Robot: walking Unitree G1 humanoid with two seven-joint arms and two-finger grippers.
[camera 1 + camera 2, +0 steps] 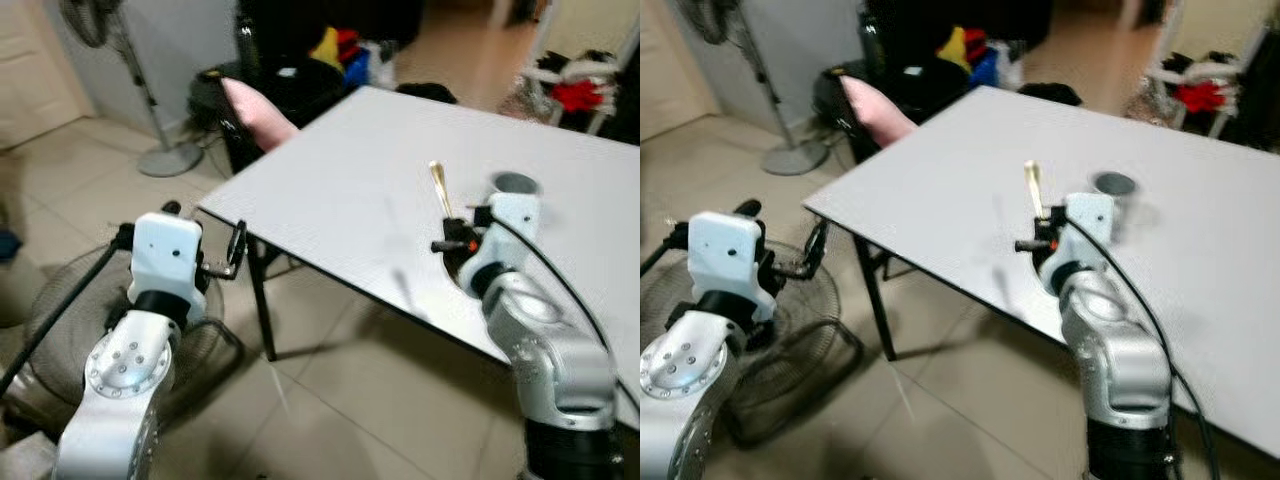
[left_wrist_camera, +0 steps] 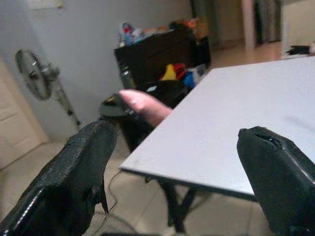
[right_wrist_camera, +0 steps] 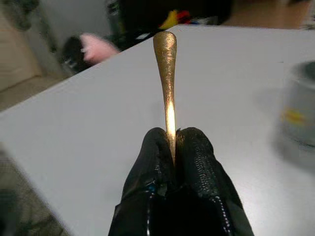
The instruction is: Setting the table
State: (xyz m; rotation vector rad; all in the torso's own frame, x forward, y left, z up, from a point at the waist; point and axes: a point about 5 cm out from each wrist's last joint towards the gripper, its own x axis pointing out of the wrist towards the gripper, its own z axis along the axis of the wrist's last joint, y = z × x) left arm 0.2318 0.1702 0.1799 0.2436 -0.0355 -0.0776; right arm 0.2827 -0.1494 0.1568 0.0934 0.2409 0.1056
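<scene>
Brassy slim handle [image 3: 165, 73] pinched by right hand [image 3: 173, 147].

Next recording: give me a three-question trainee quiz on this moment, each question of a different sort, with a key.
1. True or false: the right gripper is shut on a gold utensil handle.
2. Multiple choice: where is the left gripper?
A. Resting on the table
B. Open, off the table's corner, over the floor
C. Inside the cup
3. Fill in: the grey cup stands on the table on the ______ side of the right gripper, judging by the eye views.

Key: 1 true; 2 B; 3 right.
</scene>
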